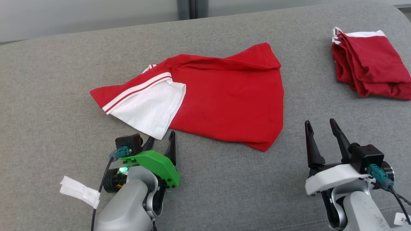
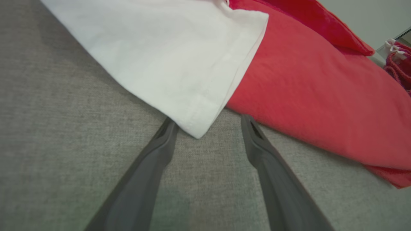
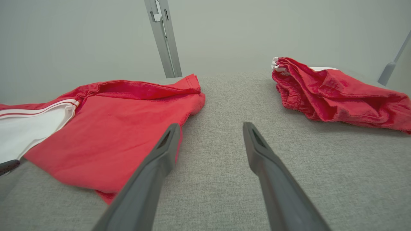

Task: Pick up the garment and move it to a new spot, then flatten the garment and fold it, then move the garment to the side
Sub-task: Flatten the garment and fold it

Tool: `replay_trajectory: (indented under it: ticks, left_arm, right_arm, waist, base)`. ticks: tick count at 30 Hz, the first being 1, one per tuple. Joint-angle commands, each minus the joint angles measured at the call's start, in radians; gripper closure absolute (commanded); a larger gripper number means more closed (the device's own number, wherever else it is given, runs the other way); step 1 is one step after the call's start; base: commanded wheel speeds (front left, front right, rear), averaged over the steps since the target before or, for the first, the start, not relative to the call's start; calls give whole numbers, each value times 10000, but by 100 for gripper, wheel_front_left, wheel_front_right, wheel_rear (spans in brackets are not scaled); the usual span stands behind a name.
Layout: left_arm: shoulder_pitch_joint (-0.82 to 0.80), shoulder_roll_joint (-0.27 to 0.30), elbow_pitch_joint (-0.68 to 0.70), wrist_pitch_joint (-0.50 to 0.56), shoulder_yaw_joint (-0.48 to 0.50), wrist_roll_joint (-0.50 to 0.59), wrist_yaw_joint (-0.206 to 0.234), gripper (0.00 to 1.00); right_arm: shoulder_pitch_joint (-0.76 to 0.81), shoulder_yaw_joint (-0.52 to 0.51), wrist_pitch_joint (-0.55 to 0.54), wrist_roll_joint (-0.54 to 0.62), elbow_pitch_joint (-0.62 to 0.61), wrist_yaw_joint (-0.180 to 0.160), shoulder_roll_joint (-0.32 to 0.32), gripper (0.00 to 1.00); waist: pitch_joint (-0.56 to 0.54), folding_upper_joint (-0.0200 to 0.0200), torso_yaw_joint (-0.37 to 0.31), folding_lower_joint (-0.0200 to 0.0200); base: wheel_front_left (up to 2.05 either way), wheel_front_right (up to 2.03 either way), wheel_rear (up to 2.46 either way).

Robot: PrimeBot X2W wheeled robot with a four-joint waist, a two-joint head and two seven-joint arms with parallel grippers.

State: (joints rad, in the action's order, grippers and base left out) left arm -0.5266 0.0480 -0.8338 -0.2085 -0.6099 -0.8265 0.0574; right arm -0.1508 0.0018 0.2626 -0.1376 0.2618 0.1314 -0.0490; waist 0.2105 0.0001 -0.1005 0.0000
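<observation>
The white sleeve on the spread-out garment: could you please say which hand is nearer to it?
Left. The left hand stands open around the near corner of the white sleeve; the right hand lies apart, right of the whole garment.

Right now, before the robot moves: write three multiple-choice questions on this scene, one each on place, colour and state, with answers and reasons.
1. Where is the red pile relative to the spread garment? A. Robot's left. B. Robot's right, apart. C. On top.
2. What colour is the sleeve nearest the left gripper? A. White. B. Blue. C. Black.
3. The left gripper is: A. shut on the sleeve. B. shut on nothing. C. open.
Answers: 1 B, grey cushion shows between them; 2 A, the white panel ends at its fingertips; 3 C, its fingers stand apart.
</observation>
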Motion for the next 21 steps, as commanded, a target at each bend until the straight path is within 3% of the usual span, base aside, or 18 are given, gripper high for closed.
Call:
replay_trajectory:
  ticks: [1, 3, 4, 7, 8, 11, 13, 15, 21]
  left_arm:
    - [-142, 47, -104, -48, -62, -190, -16, 11]
    - [-201, 47, -165, -139, -205, -410, -136, 42]
    - [-220, 47, -182, -191, -241, -503, -142, 46]
    - [-182, 47, -151, -310, -322, -821, -219, 25]
    - [-129, 47, -99, -359, -351, -929, -242, 9]
    - [10, 48, 8, -432, -400, -1266, -312, 3]
    - [26, 48, 27, -472, -359, -1450, -298, 6]
    - [-5, 48, -56, -502, -357, -1570, -264, 13]
    - [-173, 47, -311, -547, -246, -2023, -204, 59]
  right_arm:
    - [-136, -39, 30, -50, -39, -16, -28, 0]
    - [-117, -77, 30, -50, -51, -16, -28, 0]
    - [-98, -99, 30, -47, -58, -16, -28, 0]
    - [-46, -176, 30, -25, -63, -16, -28, 0]
    - [-34, -211, 30, -16, -58, -16, -28, 0]
    - [-7, -253, 30, 3, -34, -16, -28, 0]
    - [12, -216, 30, 1, -16, -16, -28, 0]
    - [32, -156, 30, -6, 7, -16, -28, 0]
    - [64, -11, 30, 24, 23, -16, -30, 0]
  waist:
    - [108, -1, -113, 0]
    - [110, -1, -112, 0]
    - [106, -1, -104, 0]
    - [86, -1, -55, 0]
    - [73, -1, -28, 0]
    - [28, -1, 37, 0]
    - [-8, -1, 56, 0]
    - [-39, -1, 47, 0]
    - [-70, -1, -94, 0]
  base:
    - [0, 0, 0]
    - [0, 0, 0]
    - [0, 0, 0]
    - [0, 0, 0]
    - [0, 0, 0]
    - [0, 0, 0]
    - [0, 0, 0]
    - [0, 0, 0]
    - [0, 0, 0]
